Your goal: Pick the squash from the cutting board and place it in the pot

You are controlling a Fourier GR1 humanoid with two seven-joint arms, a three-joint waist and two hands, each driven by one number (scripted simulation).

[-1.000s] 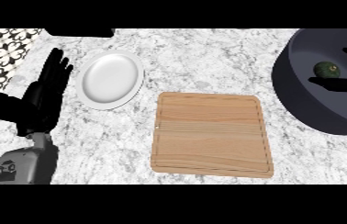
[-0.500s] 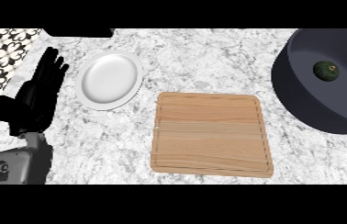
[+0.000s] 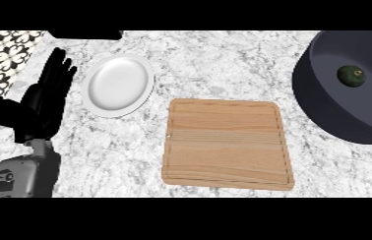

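A small dark green squash (image 3: pixel 351 75) lies inside the big dark pot (image 3: pixel 320 102) at the right edge. The wooden cutting board (image 3: pixel 228 142) sits in the middle of the marble counter with nothing on it. My left hand (image 3: pixel 44 104) rests at the left edge, open, fingers straight and pointing up, holding nothing. My right hand is out of sight.
A white plate (image 3: pixel 117 85) stands just right of my left hand and up-left of the board. A black object (image 3: pixel 85 35) lies along the counter's far edge at top left. A patterned tile strip (image 3: pixel 15 52) runs down the far left.
The view has hardly changed, and the pot and squash sit where they were. My left hand has stayed in about the same place.
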